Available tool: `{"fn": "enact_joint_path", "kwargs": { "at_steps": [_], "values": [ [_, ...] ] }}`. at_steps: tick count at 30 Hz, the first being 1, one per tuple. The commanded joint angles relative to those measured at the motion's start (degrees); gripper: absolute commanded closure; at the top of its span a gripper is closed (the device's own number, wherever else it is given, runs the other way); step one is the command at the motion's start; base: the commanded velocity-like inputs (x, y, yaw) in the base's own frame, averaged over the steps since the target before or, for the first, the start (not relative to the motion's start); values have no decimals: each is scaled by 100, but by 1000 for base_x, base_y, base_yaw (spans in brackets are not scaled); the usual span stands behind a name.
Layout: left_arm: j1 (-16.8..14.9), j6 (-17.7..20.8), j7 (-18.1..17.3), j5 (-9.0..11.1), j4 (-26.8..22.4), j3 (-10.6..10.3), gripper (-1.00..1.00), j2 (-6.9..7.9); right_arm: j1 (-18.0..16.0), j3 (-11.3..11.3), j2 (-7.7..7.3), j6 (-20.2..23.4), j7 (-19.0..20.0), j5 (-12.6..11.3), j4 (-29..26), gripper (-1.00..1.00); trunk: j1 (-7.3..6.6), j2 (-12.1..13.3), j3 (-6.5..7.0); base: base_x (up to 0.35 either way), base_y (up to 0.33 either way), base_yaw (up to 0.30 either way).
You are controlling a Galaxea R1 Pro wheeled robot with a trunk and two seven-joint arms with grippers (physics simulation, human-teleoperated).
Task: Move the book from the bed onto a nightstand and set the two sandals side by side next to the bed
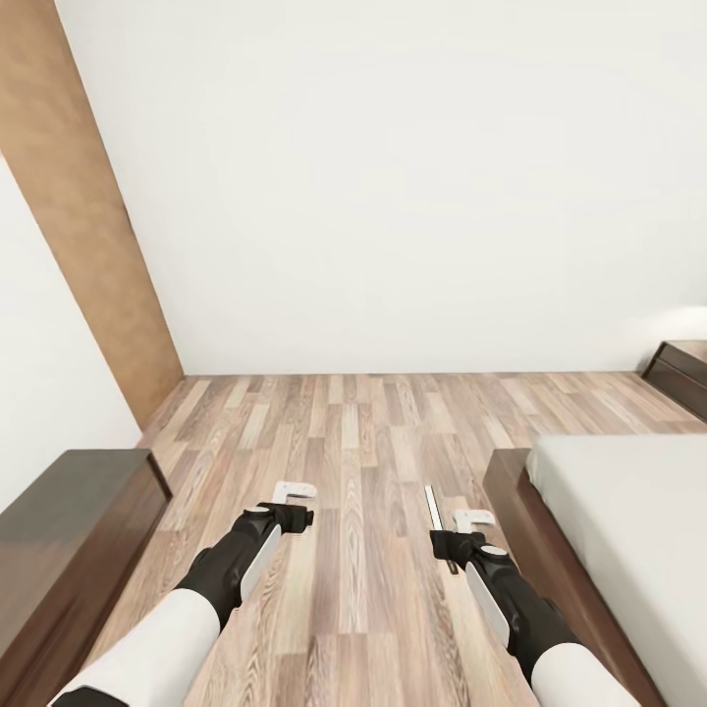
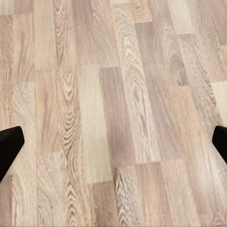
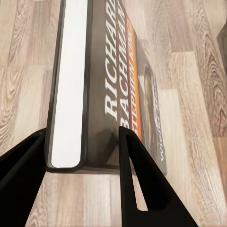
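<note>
- I have the book [image 3: 101,90] clamped in my right tool [image 3: 82,156]: in the right wrist view the two black fingers [image 3: 137,184] press on either side of its lower end, near the spine corner, with the cover and its orange band facing one finger and the white page block between them.
- In the head view the book [image 1: 432,509] stands on edge above the wood-plank floor [image 1: 363,432], at about 5 o'clock from picture centre and sticking forward out of the right tool [image 1: 454,538].
- The grip is only on one end, so most of the book hangs forward of the fingers. My worry is that a quick wrist turn or a base jolt lets it pivot or slide out and drop to the floor.
- My left tool [image 1: 295,503] holds nothing; its fingertips [image 2: 9,151] sit wide apart over bare planks.
- The bed [image 1: 628,550] lies at 4 o'clock, its dark frame just beside my right arm. Swinging that arm outward could knock the book against the frame.
- A dark nightstand [image 1: 682,373] shows at 3 o'clock beyond the bed. Reaching it means driving around the bed, and I could clip a corner.
- A dark bench [image 1: 69,530] sits at 8 o'clock. I must not mistake it for the goal.
</note>
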Motion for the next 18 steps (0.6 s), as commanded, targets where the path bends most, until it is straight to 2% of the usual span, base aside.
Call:
{"fn": "enact_joint_path", "kwargs": {
  "at_steps": [1, 18],
  "values": [
    [-3, 25, 50, 61, -9, -27, -100, 4, -3, 18, -3, 25, -32, -58, -10, 100, -19, 39, 13, 339, 0, 0],
    [-3, 25, 50, 60, -9, -26, -100, 5, -3, 18, -3, 25, -32, -58, -10, 100, -393, 720, 318, 339, 0, 0]
  ]
}}
